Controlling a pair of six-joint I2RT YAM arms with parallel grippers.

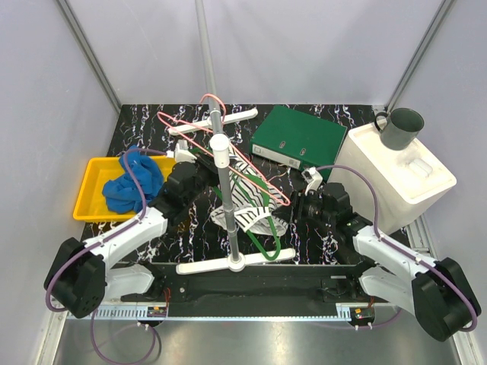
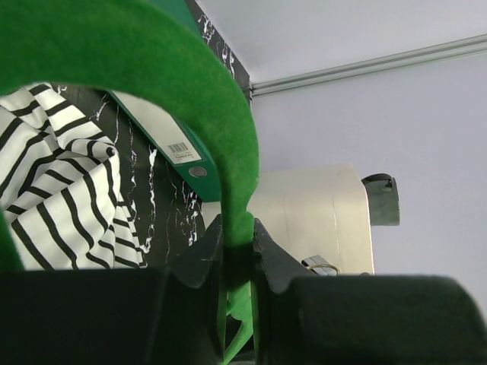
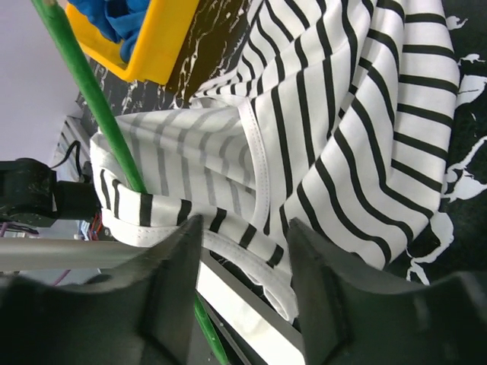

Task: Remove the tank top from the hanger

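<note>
So, tank top (image 1: 247, 201): black-and-white striped, crumpled on the table at the centre, just beside the pole of the stand; a white-edged strap looped around the green bar in the right wrist view.
Hanger (image 1: 264, 245): green, fuzzy-coated, threaded through the striped fabric; runs from the garment toward the near side of the table.
Left gripper (image 2: 237, 236): reaches in from the left; fingers clamped tight on the curved part of the green hanger.
Right gripper (image 3: 245, 255): comes in from the right of the garment; fingers (image 3: 183, 262) spread apart over the strap and folded fabric, nothing pinched; contact with the cloth impossible to tell.
Stand (image 1: 227, 190): white pole with crossbars at the far and near ends, upright at the centre.
Pink hanger (image 1: 186, 129): thin wire, hanging from the stand's pole, above the table and the garment.
Yellow tray (image 1: 87, 179): on the left, holding a blue cloth (image 1: 135, 182).
Green binder (image 1: 300, 137): flat, far right of centre.
White box (image 1: 399, 182): at the right edge, with a grey mug (image 1: 402, 128) on top.
Table (image 1: 144, 133): black, white-veined.
</note>
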